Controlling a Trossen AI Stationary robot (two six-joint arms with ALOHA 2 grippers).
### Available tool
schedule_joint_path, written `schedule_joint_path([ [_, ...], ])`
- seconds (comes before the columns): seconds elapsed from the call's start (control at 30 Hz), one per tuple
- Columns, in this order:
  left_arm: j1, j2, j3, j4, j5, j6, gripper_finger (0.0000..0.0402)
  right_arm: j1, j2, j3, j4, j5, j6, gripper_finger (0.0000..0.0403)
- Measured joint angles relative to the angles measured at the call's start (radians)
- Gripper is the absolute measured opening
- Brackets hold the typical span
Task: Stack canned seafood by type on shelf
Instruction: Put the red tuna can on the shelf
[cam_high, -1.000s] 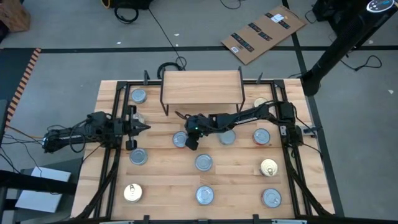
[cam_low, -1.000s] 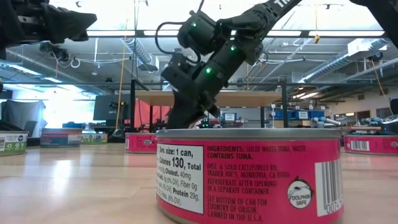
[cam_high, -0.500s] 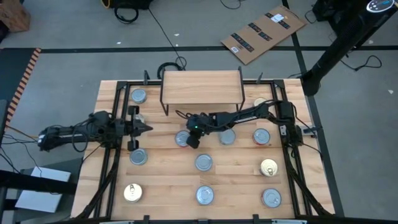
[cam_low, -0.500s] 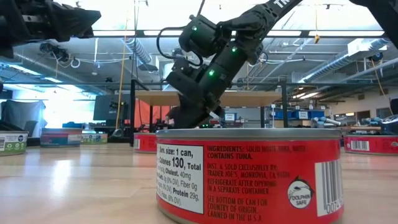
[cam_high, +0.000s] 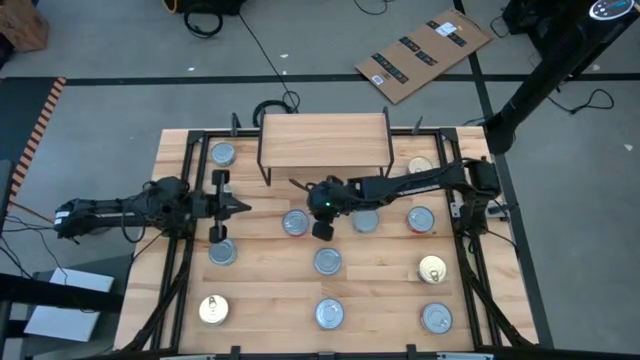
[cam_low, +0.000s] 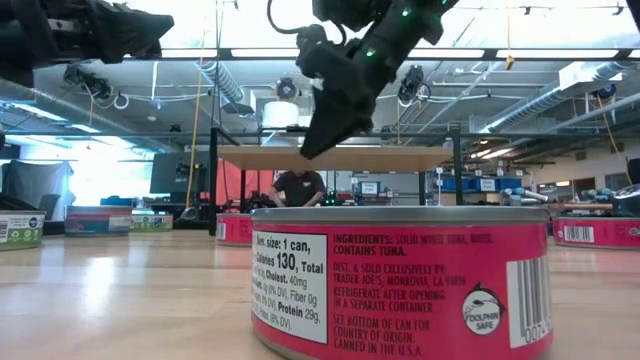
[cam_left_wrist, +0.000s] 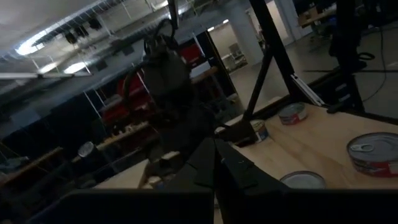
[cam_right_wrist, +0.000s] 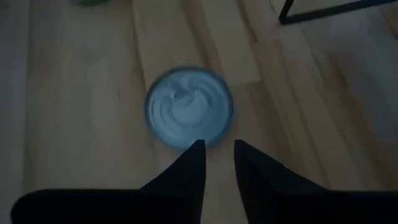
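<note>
— Wood planks run across the table (cam_high: 380, 262), and we have tins spread all over them while the shelf (cam_high: 324, 136) at the far edge carries nothing yet. Where are we working?

— Mid-table, just in front of the shelf legs. Our right gripper (cam_high: 322, 226) hangs above the boards with its fingers a narrow gap apart and nothing between them. The red-rimmed tin (cam_high: 294, 223) sits just to its left, standing flat on the table, silver top up.

— So we read this as the approach to that tin?

— No, our gripper is rising away from it. In the wrist view the tin (cam_right_wrist: 189, 107) lies just ahead of the fingertips (cam_right_wrist: 194, 163), not between them. The gap looks too narrow for the tin, so we should widen first, then centre over it before we descend.

— What could spoil it?

— Coming down off-centre would push the tin along the boards. Another silver tin (cam_high: 365, 220) is close on the right under the arm, so we keep the wrist clear of it. We want the fingers straddling the rim evenly.

— And our other arm?

— Our left gripper (cam_high: 237, 206) waits at the left side of the table, fingers closed together and empty.
</note>
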Motion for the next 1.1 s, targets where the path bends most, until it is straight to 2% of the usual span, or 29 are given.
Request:
schedule_joint_path([
  [0.13,-0.001,0.097,0.031,-0.004,0.02,-0.007,0.0005,0.04,-0.011,-0.001,-0.055,0.05,-0.058,0.0068],
  [0.27,-0.001,0.203,0.047,0.006,0.004,-0.009,0.0005,0.082,-0.011,-0.066,0.054,0.059,-0.103,0.0019],
  [0.33,-0.001,0.256,0.056,0.008,-0.011,-0.009,0.0005,0.096,-0.011,-0.109,0.126,0.061,-0.105,0.0008],
  [0.53,-0.001,0.39,0.087,0.009,-0.034,-0.013,0.0005,0.123,-0.011,-0.19,0.287,0.06,-0.072,0.0013],
  [0.7,-0.001,0.47,0.109,0.062,-0.034,-0.013,0.0005,0.137,-0.011,-0.198,0.405,0.063,-0.092,0.0006],
  [0.8,-0.001,0.485,0.121,0.065,-0.034,-0.007,0.0005,0.142,-0.011,-0.195,0.464,-0.009,-0.086,0.0008],
  [1.0,-0.001,0.485,0.124,0.069,-0.034,0.022,0.0005,0.142,0.049,-0.106,0.47,-0.022,-0.118,0.0004],
  [1.1,-0.001,0.485,0.124,0.071,-0.034,0.024,0.0005,0.14,0.09,-0.044,0.415,-0.018,-0.12,0.0005],
])
